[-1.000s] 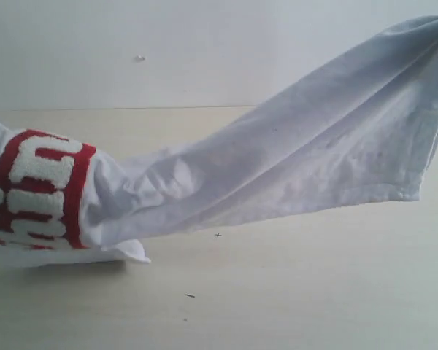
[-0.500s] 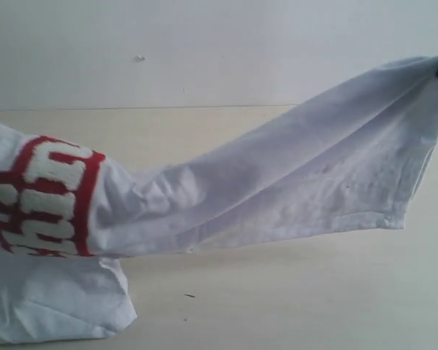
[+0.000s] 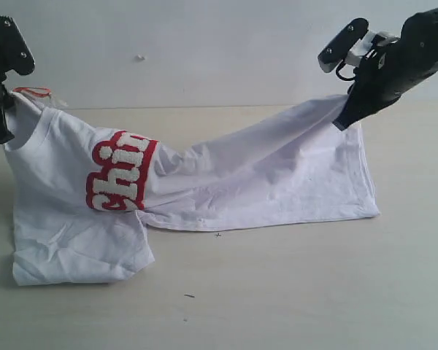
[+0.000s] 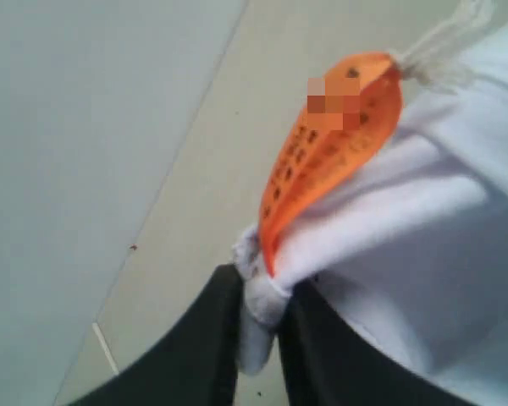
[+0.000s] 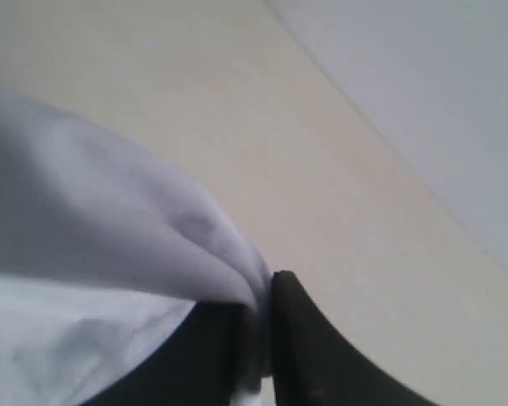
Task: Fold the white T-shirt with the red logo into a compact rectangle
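Observation:
The white T-shirt point(image 3: 277, 182) stretches across the table, its body twisted in the middle. Its red logo point(image 3: 120, 171) shows only the letters "Chin", wrapped round the chest at left. My left gripper point(image 3: 1, 109) is shut on the neck edge beside the orange tag point(image 3: 31, 91), holding the collar end up; the pinched rib point(image 4: 262, 296) and tag point(image 4: 330, 152) fill the left wrist view. At the far right my right gripper point(image 3: 344, 120) is shut on the hem end, lifted slightly, with cloth point(image 5: 135, 245) bunched at its fingers point(image 5: 292, 338).
A pale wooden table point(image 3: 292, 292) runs under everything, meeting a plain white wall point(image 3: 204, 51) at the back. A few small dark specks point(image 3: 189, 295) lie on the front of the table. A sleeve and shirt side point(image 3: 73, 248) hang onto the table at left.
Both shirt ends have come down toward the table and the stretched cloth has slackened onto it. Both grippers and the collar end have come into view.

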You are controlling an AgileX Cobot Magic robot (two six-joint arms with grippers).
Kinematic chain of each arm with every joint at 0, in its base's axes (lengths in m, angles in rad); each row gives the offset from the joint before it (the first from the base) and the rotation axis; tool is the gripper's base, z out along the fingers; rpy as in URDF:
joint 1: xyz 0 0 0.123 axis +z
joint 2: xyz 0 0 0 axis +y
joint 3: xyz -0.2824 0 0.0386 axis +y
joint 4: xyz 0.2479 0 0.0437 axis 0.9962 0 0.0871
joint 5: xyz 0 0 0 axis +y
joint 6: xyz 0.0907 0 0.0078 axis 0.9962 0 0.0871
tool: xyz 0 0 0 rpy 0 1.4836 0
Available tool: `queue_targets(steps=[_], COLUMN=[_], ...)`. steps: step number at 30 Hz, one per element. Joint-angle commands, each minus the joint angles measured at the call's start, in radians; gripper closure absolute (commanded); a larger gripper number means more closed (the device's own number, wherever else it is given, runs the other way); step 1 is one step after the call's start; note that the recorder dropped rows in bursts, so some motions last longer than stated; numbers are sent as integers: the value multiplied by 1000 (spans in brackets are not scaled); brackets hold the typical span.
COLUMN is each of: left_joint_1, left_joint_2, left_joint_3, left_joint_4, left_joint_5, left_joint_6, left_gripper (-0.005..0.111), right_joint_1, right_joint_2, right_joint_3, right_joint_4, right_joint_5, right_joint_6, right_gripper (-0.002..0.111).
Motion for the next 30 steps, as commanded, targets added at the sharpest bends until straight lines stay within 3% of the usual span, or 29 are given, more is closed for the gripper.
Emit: queue_targets(steps=[1,3,5,10,13,15,19,25,30], left_joint_1=[53,72,89,105,102,102,102,102,102], left_joint_2=[52,62,66,66,66,66,66,34,5], left_joint_3=[-1,-1,-1,-1,-1,-1,-1,-1,-1], left_joint_4=[4,4,4,-2,-25,-25,-25,-25,-25], left_joint_5=[-154,-206,-252,-302,-317,-322,-336,-387,-372], left_joint_6=[-131,-192,-248,-313,-353,-390,-482,-677,-771], left_gripper=[57,47,44,56,58,58,56,55,55], right_joint_1=[-31,-52,-72,-89,-87,-87,-87,-87,-87], right_joint_2=[50,65,80,91,91,91,100,111,144], right_joint_3=[-8,-15,-45,-133,-165,-172,-172,-172,-172], right_joint_4=[-59,-59,-59,-53,41,133,315,554,598], right_joint_5=[-186,-212,-186,-57,19,59,180,316,404], right_joint_6=[190,282,368,442,437,370,88,-159,-190], right_gripper=[81,80,80,80,81,85,108,108,108])
